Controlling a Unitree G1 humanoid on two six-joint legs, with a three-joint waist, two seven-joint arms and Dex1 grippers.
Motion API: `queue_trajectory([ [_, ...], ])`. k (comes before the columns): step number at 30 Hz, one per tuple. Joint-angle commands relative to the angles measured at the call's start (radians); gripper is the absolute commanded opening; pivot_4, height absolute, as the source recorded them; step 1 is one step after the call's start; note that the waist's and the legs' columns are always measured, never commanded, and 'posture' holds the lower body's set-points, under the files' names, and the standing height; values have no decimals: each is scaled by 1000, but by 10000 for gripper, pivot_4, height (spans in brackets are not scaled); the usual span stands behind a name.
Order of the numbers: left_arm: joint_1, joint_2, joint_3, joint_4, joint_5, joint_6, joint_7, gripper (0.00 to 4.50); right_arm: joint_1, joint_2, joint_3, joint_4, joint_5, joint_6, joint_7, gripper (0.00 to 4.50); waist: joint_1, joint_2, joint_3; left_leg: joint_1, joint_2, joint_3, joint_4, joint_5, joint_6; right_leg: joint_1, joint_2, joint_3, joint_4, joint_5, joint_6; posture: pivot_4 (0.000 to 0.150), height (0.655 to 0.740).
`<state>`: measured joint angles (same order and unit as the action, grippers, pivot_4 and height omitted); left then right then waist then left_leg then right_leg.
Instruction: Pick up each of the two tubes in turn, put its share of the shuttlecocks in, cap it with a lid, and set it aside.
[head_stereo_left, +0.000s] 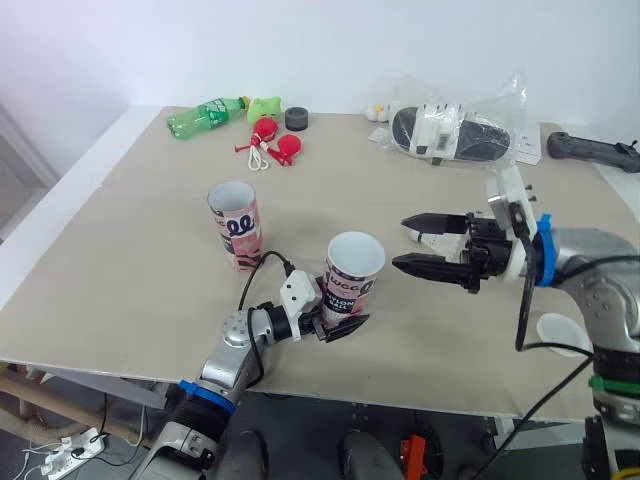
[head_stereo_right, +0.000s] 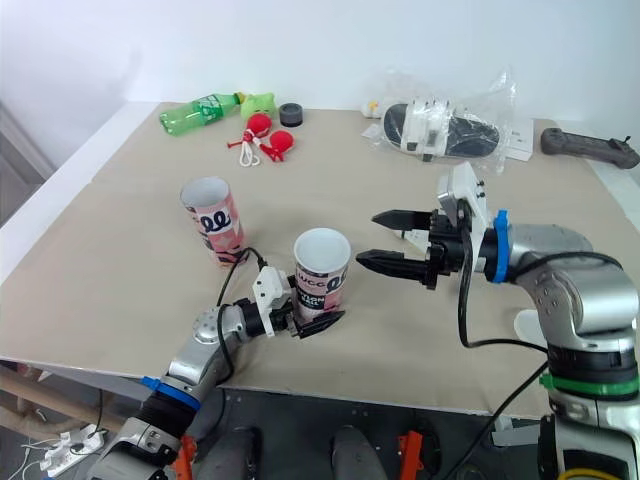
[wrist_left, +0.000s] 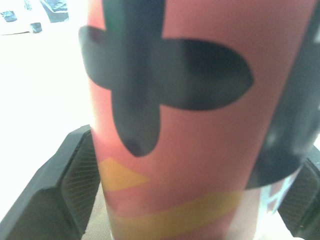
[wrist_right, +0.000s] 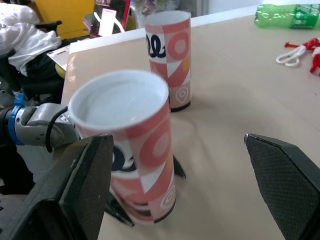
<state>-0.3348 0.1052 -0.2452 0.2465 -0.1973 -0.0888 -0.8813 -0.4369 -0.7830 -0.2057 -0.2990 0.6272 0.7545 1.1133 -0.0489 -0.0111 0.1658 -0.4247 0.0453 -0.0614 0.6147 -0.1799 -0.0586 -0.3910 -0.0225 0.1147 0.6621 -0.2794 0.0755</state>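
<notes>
Pinches the near tube (head_stereo_left: 352, 275) low on its wall with the left gripper (head_stereo_left: 340, 318), a black finger pressed to either side. Keeps its mouth up with nothing seen inside, close to the near edge of the table (head_stereo_left: 150, 250) and leaning slightly; cannot tell whether lifted or resting. Leaves the far tube (head_stereo_left: 235, 225) upright, to the left and farther back, well apart. Holds the right gripper (head_stereo_left: 402, 243) just right of the near tube's rim, fingers spread wide with nothing between them, tips pointing left at it. Risks tipping above all: with so low a grip on a tall, light tube, any brush from the right fingertips at the rim probably swings or twists it between the pads. Risks a drop over the near edge on any slip. Risks toppling the far tube on a wide leftward sweep. Shows a small white thing (head_stereo_left: 430, 240) just behind the right fingers, too small to name, and a white disc (head_stereo_left: 560, 333), perhaps a lid, at the near right, easy to nudge off with the right arm.
</notes>
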Motion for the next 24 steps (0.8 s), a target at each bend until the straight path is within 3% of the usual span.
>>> queue_trajectory([
  [1,30,33,15,-28,-14,31,-4,44555,128,34,-6,-123,-8,-68,-62,45000,-1,-1,1,0,0,0,-1,0,0,0,0,0,0,0,0,1500,7400],
  [8,79,88,29,-108,-42,72,-14,44555,274,169,117,-141,-112,-219,-188,45000,-5,-2,1,1,0,1,-2,0,0,0,0,1,0,0,-1,1500,7400],
  [24,186,226,60,-252,-86,124,-42,44555,333,301,280,-11,-243,-421,-248,45000,-4,-4,2,2,1,1,-4,0,0,0,0,1,0,-1,-2,1500,7400],
])
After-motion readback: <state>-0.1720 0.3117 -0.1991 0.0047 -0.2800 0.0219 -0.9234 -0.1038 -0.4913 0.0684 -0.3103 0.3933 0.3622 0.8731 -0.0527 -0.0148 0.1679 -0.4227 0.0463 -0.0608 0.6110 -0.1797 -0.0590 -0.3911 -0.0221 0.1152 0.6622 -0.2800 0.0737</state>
